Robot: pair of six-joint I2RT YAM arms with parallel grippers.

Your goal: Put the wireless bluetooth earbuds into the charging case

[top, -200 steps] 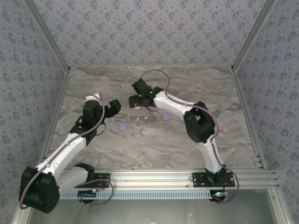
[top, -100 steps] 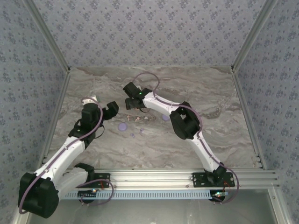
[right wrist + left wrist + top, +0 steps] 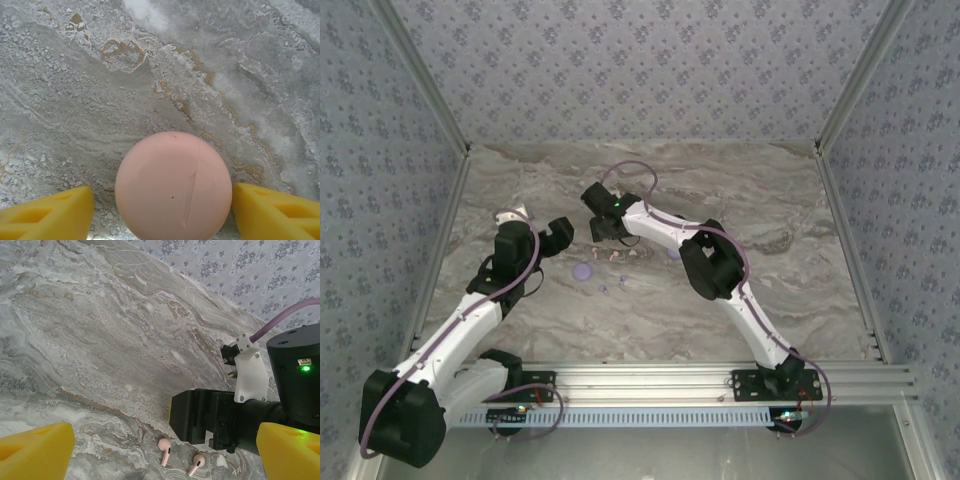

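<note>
Two robot arms reach over a marble table (image 3: 790,290).
Right gripper (image 3: 163,210) jaws apart, straddling a round pink case (image 3: 173,170) at lower centre; left gripper (image 3: 165,440) wide apart, two pink earbuds (image 3: 165,451) at bottom centre.

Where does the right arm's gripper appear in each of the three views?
Top external: the right gripper is left of centre over the marbled table, just beyond the pink earbuds.
Left wrist: black, at lower right, behind those earbuds.
Right wrist: its yellow fingers sit in the bottom corners, flanking a round pink case.
Shared landmark: the marbled table.
</note>
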